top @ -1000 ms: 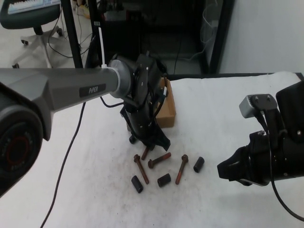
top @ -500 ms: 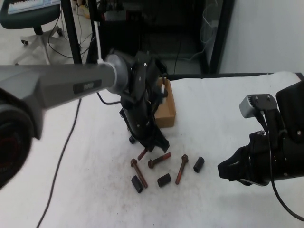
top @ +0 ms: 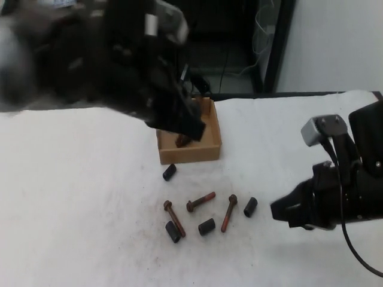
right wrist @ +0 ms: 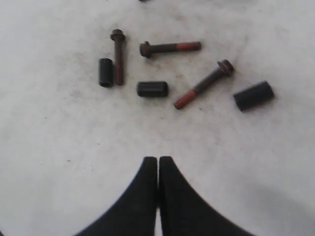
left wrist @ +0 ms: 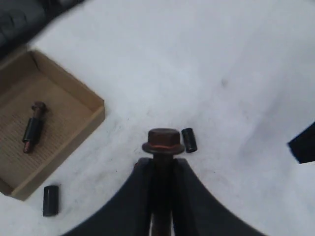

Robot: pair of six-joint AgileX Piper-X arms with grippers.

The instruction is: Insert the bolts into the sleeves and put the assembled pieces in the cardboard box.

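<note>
about a fifth done, judging by one assembled piece [left wrist: 32, 127] in the cardboard box [left wrist: 74, 93]. left on the counter [top: 90, 209], at 6 o'clock of it: three bolts [right wrist: 170, 47], four sleeves [right wrist: 152, 89]. pinching a bare bolt [left wrist: 163, 141] in the left end effector [left wrist: 161, 163], near the box. right end effector [right wrist: 158, 164] pressed together, empty.

A cardboard box [top: 210, 156] is set at the back of the bench [top: 72, 197]. An assembled piece [left wrist: 32, 127] is laid inside the box. The left gripper [top: 190, 127] is held beside the box, and a held bolt [left wrist: 162, 142] is pinched between its fingers. A lone sleeve [top: 169, 172] is laid just in front of the box. Nearer the front, three bolts and three sleeves are spread in a group. The left bolt [top: 175, 218] is laid touching the left sleeve [top: 173, 231]. The middle bolt [top: 200, 201] is placed behind the middle sleeve [top: 206, 226]. The right bolt [top: 227, 213] is found between the middle sleeve and the right sleeve [top: 250, 207]. The right gripper [top: 284, 212] is found to the right of the group, apart from it
</note>
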